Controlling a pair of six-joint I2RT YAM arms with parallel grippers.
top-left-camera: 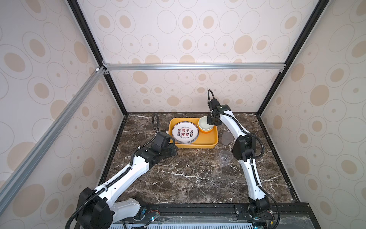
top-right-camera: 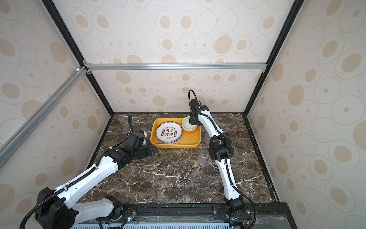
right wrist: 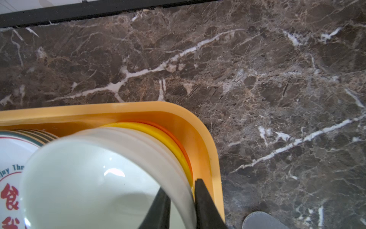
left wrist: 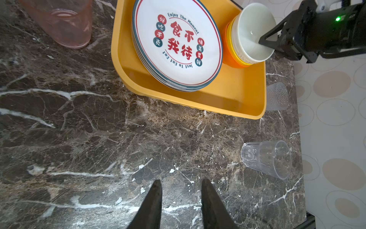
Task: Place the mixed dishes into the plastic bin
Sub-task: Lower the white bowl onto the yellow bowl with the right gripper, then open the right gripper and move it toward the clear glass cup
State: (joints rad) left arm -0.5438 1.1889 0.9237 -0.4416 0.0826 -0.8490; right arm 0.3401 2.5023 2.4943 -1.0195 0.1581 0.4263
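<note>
Yellow plastic bin sits at the far middle of the marble tabletop. Inside it:
- A stack of plates fills the left half, red characters facing up.
- In the far right corner are three nested bowls, the orange bowl outermost, then the yellow bowl, with the cream bowl on top.

Right fingers straddle the cream bowl's rim, one inside the bowl and one outside against the wall. They are opening, not pinching.

Left fingers hover well above bare tabletop near the bin's front left corner. They are spread apart with nothing between them.

Three cups are on the tabletop outside the bin:
- The clear cup is right of the bin, towards the front.
- The grey cup is just beside the bin's right wall.
- The pink cup shows in the left wrist view, beside the bin.
</note>
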